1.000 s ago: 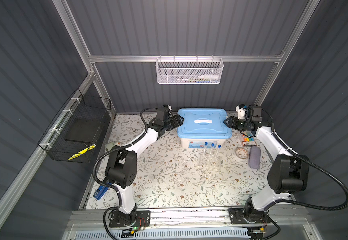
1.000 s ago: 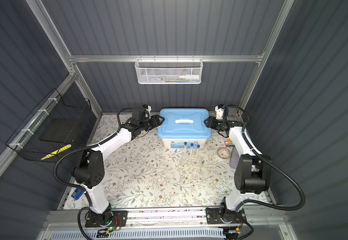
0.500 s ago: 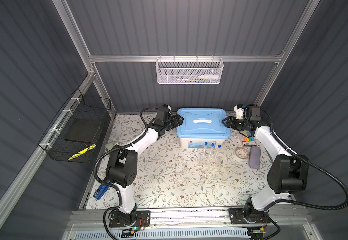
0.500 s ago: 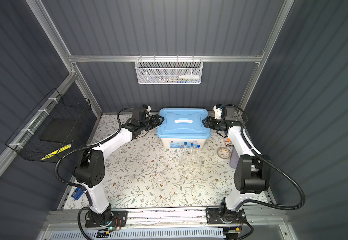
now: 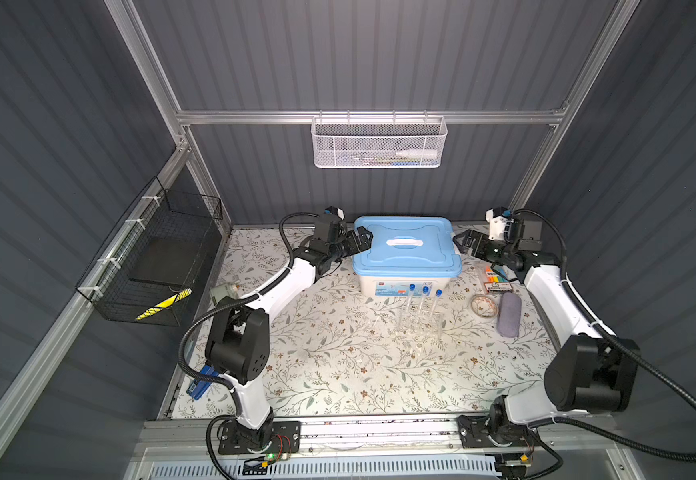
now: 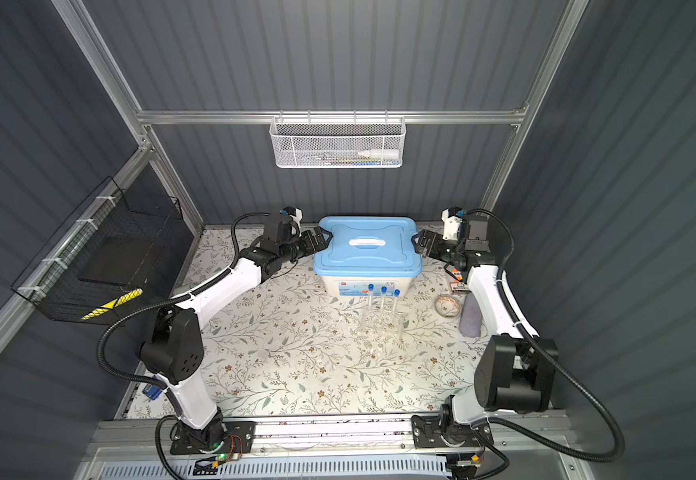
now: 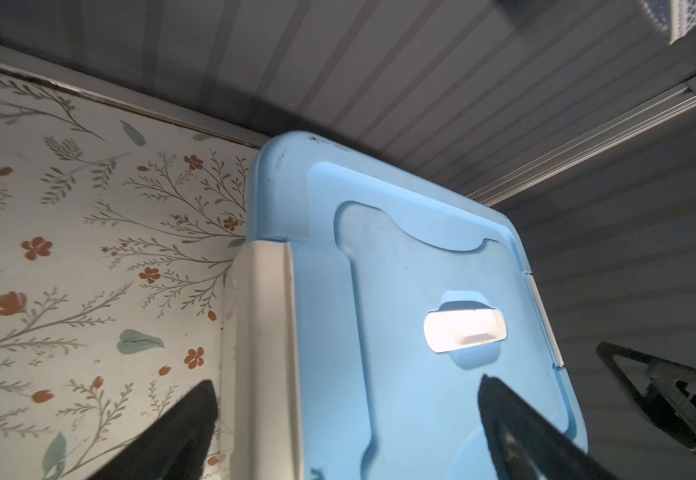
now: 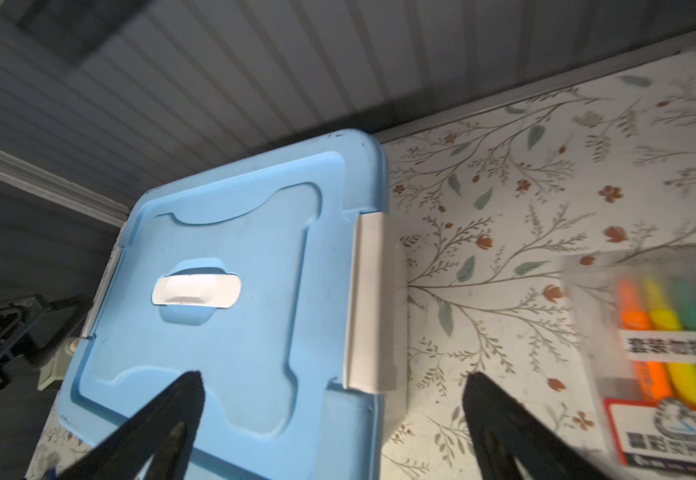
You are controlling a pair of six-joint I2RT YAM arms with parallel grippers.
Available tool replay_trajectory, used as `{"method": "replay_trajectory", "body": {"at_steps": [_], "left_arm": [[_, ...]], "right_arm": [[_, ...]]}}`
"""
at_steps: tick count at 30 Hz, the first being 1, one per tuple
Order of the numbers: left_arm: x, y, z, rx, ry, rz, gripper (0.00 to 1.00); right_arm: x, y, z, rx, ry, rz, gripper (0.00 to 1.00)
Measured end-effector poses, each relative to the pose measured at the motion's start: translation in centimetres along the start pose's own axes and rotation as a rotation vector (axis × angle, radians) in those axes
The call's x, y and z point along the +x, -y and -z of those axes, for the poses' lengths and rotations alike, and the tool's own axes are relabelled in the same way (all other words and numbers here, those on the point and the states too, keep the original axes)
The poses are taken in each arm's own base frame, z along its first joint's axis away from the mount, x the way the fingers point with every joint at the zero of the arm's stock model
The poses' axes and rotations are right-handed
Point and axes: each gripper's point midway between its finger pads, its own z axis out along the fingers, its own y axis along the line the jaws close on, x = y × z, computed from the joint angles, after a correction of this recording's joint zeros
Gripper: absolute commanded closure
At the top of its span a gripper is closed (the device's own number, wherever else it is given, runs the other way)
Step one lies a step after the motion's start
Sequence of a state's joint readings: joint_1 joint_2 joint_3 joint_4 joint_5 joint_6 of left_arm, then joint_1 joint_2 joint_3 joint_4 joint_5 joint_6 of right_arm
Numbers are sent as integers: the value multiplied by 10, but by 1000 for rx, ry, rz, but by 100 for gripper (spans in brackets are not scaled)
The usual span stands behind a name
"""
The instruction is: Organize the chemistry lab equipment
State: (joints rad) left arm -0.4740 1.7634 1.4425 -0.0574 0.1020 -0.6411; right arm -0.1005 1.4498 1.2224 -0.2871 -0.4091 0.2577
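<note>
Floral table (image 5: 338,365) fills the floor of a grey-walled cell. At its near left corner a blue stapler (image 5: 197,384) lies partly under the left arm. Right of the table's centre the rack (image 5: 418,328) stands upright, holding three tubes (image 5: 423,301) with their blue caps up. Toward the right edge a dish (image 5: 483,306) sits just beside a grey case (image 5: 509,313), and a marker pack (image 5: 495,279) lies behind them. Just behind the rack, near the far edge, stands a box (image 5: 383,286) with its blue lid (image 5: 404,257) on.

The left claw (image 5: 364,240) hovers at the lid's left end with its fingers spread wide and nothing between them but the white latch (image 7: 263,332), ungripped. The right claw (image 5: 460,243) hovers at the lid's right end, also spread wide and empty, with the other latch (image 8: 369,299) between its fingers.

The rack and tubes stand nearer than both claws, apart from each, roughly between them. A white mesh basket (image 5: 379,143) hangs on the back wall.
</note>
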Motion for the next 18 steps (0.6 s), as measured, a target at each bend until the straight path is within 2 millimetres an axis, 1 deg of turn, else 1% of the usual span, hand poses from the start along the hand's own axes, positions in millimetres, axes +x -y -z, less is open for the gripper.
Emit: {"method": "replay_trajectory", "body": {"at_steps": [3,6,10,14,16,18], "left_arm": [[-7,-14,23,-61,54,-17,0],[-16,-39,48,-150,116,-27,0],[-27,-92,88,-331,218,-4,0],[-27,-147,130,-521,301,25,0],[-22,-166,143,-601,316,18,0],[-16,-176,146,-650,313,-1,0]], "right_arm": [[7,16,18,74,51,11,1],[22,34,33,151,92,19,1],[47,62,47,256,141,18,1],[75,86,55,336,169,11,1],[85,91,56,354,180,14,1],[92,95,55,356,188,24,1]]}}
